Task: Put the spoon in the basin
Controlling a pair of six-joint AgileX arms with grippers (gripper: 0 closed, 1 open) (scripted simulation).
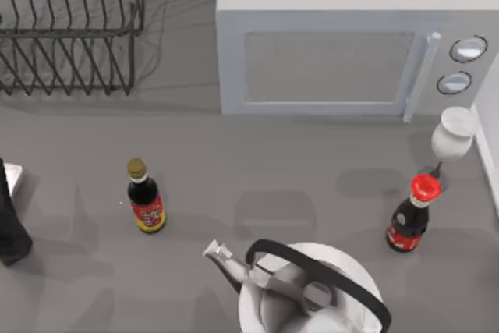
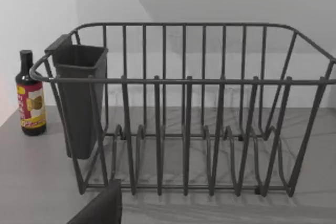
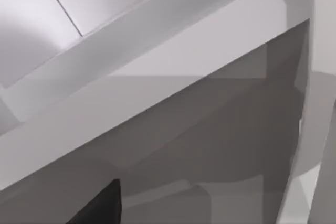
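Observation:
The spoon is out of view, and so is the basin. A dark bottle stands at the table's left edge. A dark corner of my left gripper [image 2: 100,208] juts into the left wrist view, which faces the wire dish rack [image 2: 184,129]. A similar dark corner of my right gripper [image 3: 100,203] sits in the right wrist view, close against slanted grey and white surfaces that I cannot identify.
The dish rack [image 1: 70,29] is at the back left and the microwave [image 1: 343,44] at the back right. A soy sauce bottle [image 1: 146,200] stands left of centre, with a red-capped bottle [image 1: 412,220] and a white wine glass [image 1: 452,134] at the right. A white kettle [image 1: 312,294] sits at the front.

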